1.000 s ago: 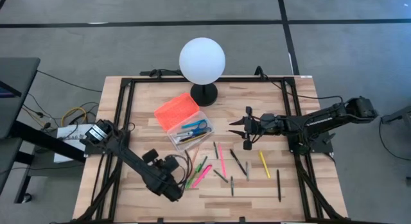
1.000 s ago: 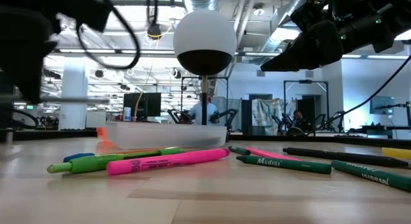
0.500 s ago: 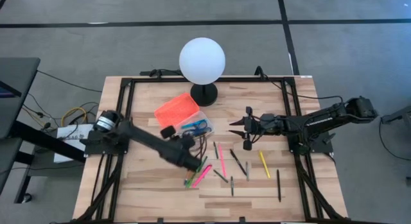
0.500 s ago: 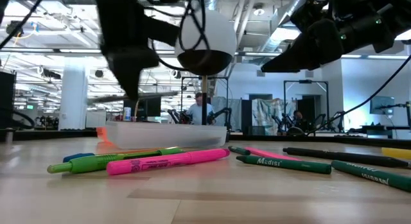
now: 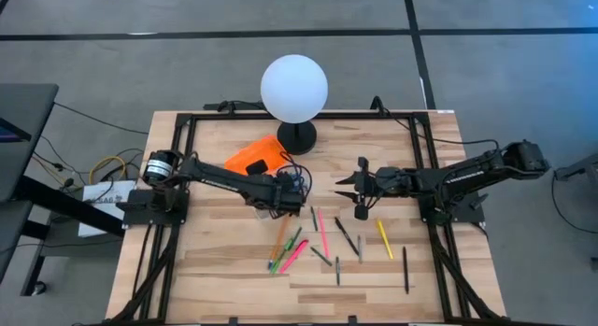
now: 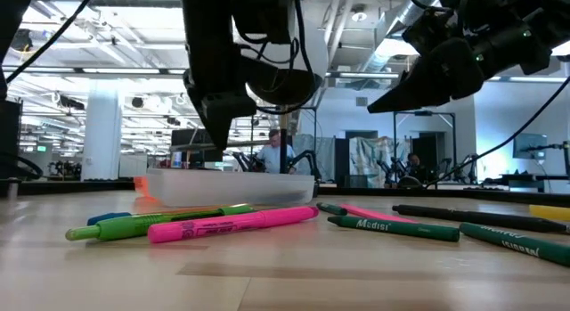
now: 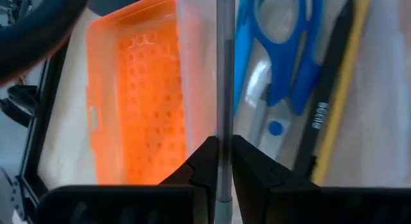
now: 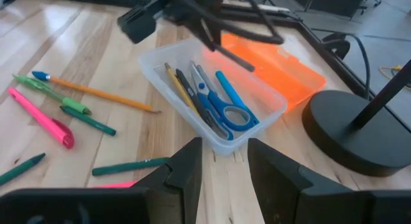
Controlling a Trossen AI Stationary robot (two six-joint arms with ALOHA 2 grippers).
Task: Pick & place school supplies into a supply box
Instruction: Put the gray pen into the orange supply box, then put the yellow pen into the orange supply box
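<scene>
The supply box lies open at the table's middle, its orange lid (image 7: 138, 95) flat beside the clear tray (image 8: 212, 95). The tray holds blue-handled scissors (image 7: 276, 63), a black pen and a yellow pencil. My left gripper (image 5: 297, 190) hangs over the box, shut on a thin grey pen (image 7: 223, 63). My right gripper (image 5: 351, 188) hovers open to the right of the box, with nothing between its fingers (image 8: 186, 169). More school supplies lie loose on the table toward the near edge: a pink highlighter (image 6: 236, 224), green markers (image 6: 169, 225), an orange pencil (image 5: 278, 240) and a yellow pencil (image 5: 384, 238). My left gripper pinches the grey pen's shaft (image 7: 223, 131) between its two fingers, close to one end of the pen. The fingers come slanting down from above. The pen's long part sticks out past the fingertips, clear of the table, over the line where lid and tray meet.
A white globe lamp (image 5: 294, 88) stands on a black base (image 5: 297, 136) just behind the box. Black frame rails run along the table's left and right sides. Bare wood lies toward the near left corner (image 5: 187, 279).
My left gripper has swung from the near left of the table toward the far edge and somewhat right, rolling its wrist. It now hangs over the box and stays shut. My right gripper has kept still.
</scene>
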